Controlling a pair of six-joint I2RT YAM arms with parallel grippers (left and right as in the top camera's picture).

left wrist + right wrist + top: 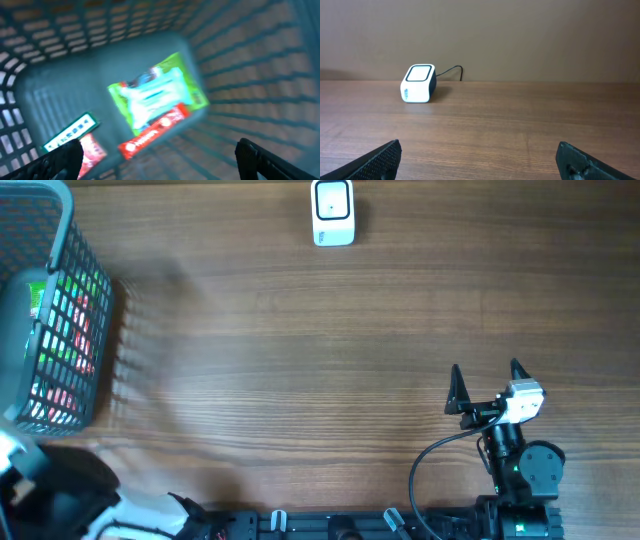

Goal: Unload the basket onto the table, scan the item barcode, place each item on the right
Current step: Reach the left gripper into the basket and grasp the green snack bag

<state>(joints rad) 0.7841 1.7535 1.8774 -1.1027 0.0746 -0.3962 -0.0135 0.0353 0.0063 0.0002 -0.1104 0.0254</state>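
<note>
Hovering over the grey-blue plastic mesh basket [90, 255], the left claw [160, 167] stands wide. Its two dark fingers sit at the bottom corners of the wrist view, with nothing between them. On the basket floor lies a green crinkled packet with a pale blue panel [157, 92], its print too blurred to read. Touching its lower edge is a slim red wrapper with white lettering [152, 134], also unreadable. Nearer the left wall sit a green-and-white flat pack [70, 132], its white characters impossible to make out, and a red-and-white pack [92, 150] just beside it. Mesh walls rise on every side of them, and the basket is open at the top.

Over on the other side, the right claw [485, 375] is wide too and empty, tips pointing up the wooden desk [300, 360]. Near the desk's far edge sits the white box scanner with dark sides [418, 82], a small blue mark on its front too tiny to read. A black cable [451, 71] curls off behind it. Bare wood stretches between that claw and the scanner, and between scanner and basket. The basket hugs the desk's left edge.
</note>
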